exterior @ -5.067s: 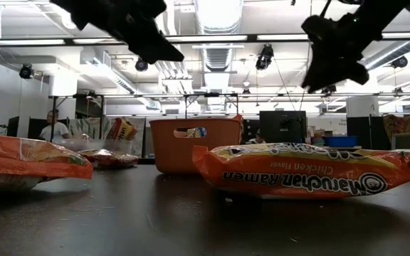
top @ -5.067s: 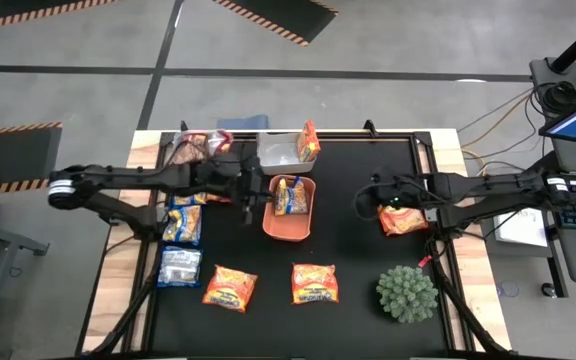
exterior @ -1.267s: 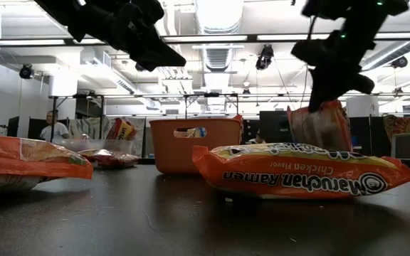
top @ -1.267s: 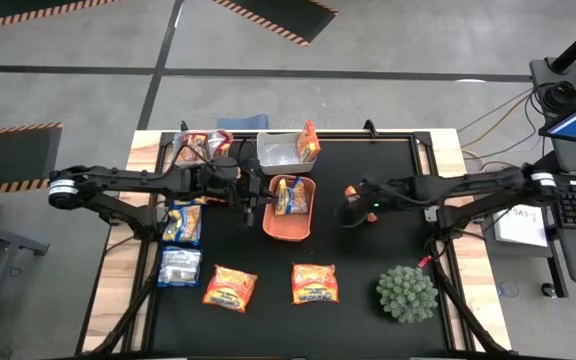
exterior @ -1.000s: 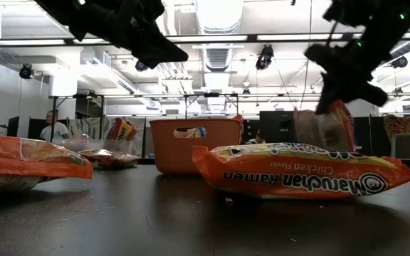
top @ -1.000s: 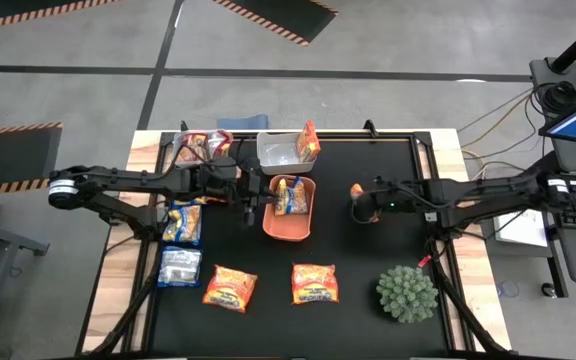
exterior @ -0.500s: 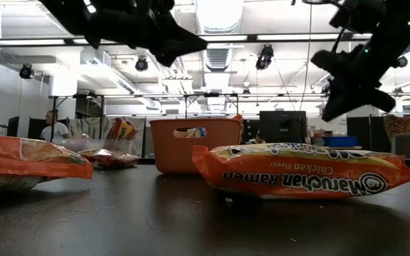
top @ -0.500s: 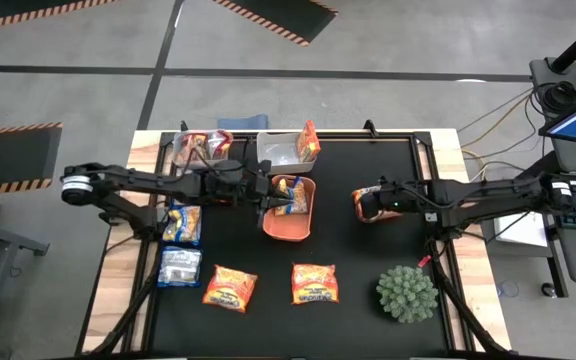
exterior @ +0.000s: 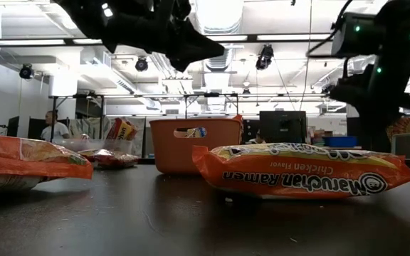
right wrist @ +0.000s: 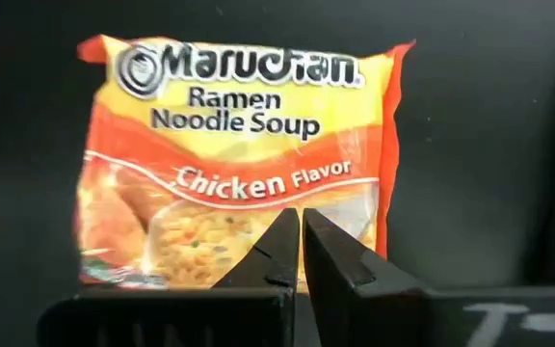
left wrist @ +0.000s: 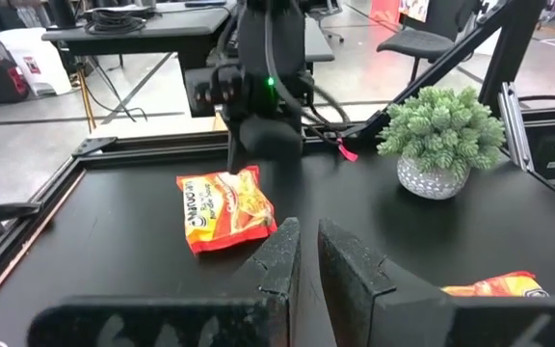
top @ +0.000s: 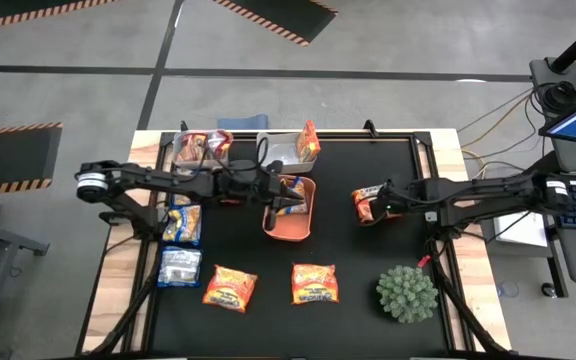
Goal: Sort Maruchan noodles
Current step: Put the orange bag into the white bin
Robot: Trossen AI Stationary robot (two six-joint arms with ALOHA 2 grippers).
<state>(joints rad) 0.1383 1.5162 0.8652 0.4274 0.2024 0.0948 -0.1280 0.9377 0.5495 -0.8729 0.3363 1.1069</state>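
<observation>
Orange chicken-flavor Maruchan packet (right wrist: 234,164) flat on black table (top: 353,260), under right gripper (right wrist: 300,253), jaws closed, empty. Left gripper (top: 280,197) over orange tray (top: 272,226), jaws nearly closed, empty.

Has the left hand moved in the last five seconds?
Yes. In the high view the left hand has gone rightward, from beside the orange tray's left rim to over the tray itself.

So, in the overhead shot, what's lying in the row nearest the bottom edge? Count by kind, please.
Orange-red noodle packets: 2
Silvery-blue noodle packet: 1
Green plant ball: 1
Total: 4
</observation>
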